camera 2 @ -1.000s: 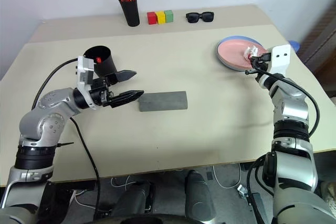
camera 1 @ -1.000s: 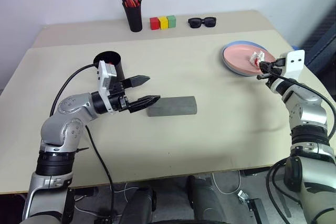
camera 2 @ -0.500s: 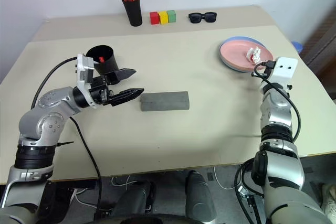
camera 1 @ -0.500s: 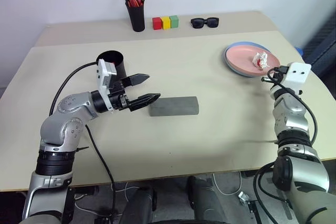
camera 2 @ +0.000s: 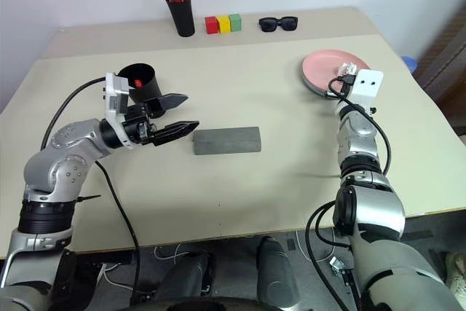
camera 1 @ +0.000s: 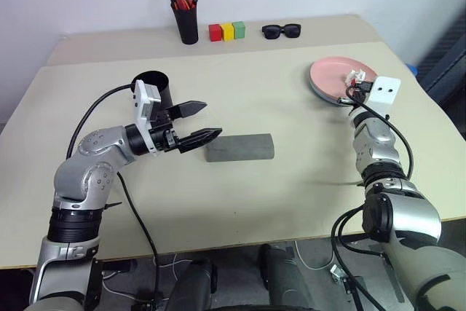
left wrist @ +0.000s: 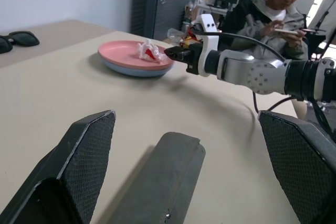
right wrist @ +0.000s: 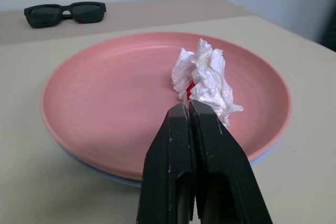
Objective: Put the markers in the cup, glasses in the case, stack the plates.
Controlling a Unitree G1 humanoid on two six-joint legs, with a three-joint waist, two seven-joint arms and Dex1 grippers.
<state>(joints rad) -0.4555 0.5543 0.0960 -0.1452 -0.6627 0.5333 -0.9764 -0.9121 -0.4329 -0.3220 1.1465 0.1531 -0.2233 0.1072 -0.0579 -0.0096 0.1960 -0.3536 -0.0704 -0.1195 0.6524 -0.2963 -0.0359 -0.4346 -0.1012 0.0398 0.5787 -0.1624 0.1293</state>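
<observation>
Right wrist view: the right gripper (right wrist: pixel 189 109), fingers pressed together and empty, points at a crumpled wad (right wrist: pixel 206 80) on the pink plate (right wrist: pixel 105 103), already stacked on the blue plate (left wrist: pixel 134 70). The left gripper (camera 1: pixel 198 123) hovers spread beside the case (camera 1: pixel 239 147), perhaps ready to steady it.

Lighting is bright and even — diffuse, from overhead. Shadows on the tabletop (camera 1: pixel 291 187) are soft and faint. No glare. In the left wrist view the near black fingers (left wrist: pixel 79 166) are sharp — background also reasonably clear.
</observation>
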